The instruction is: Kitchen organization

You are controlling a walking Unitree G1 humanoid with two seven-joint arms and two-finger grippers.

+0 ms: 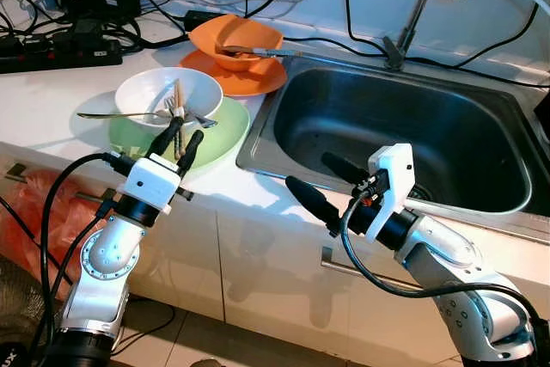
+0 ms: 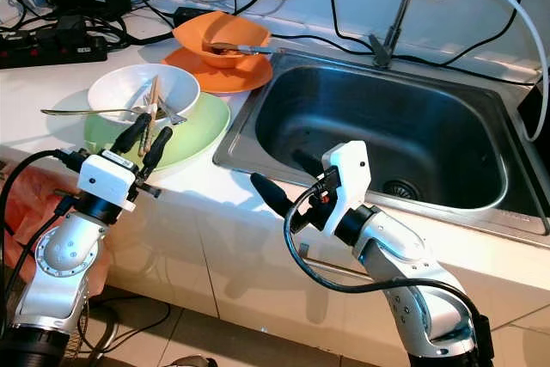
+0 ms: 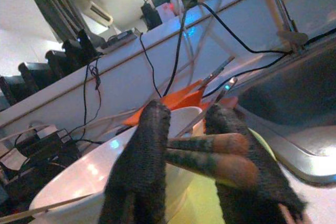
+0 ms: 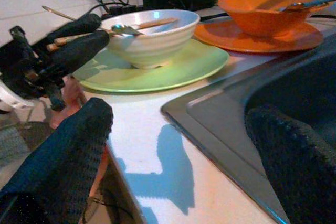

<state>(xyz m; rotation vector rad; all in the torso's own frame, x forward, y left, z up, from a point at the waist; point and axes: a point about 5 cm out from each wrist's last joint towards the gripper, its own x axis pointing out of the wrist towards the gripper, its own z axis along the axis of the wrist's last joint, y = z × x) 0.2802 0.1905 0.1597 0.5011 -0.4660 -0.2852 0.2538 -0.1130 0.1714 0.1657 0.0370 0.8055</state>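
White table with a stainless steel sink set into it at the right; a tap pipe rises behind the basin against a pale wall. Black cables and a power strip crowd the back left corner. Below the table edge are white cabinet fronts with a metal handle, and a tiled floor beneath.

Left gripper: raised at the front edge of the table, its two black fingers closed narrowly on a pair of wooden chopsticks, whose far ends lie in the white bowl. The bowl stands on a green plate, just beside the sink rim, and also holds a metal fork and spoon.

Behind it, an orange bowl with a utensil in it rests on an orange plate.

Right gripper: fingers spread wide and holding nothing, hovering over the front rim of the sink.

An orange bag hangs or lies below the table at the left.
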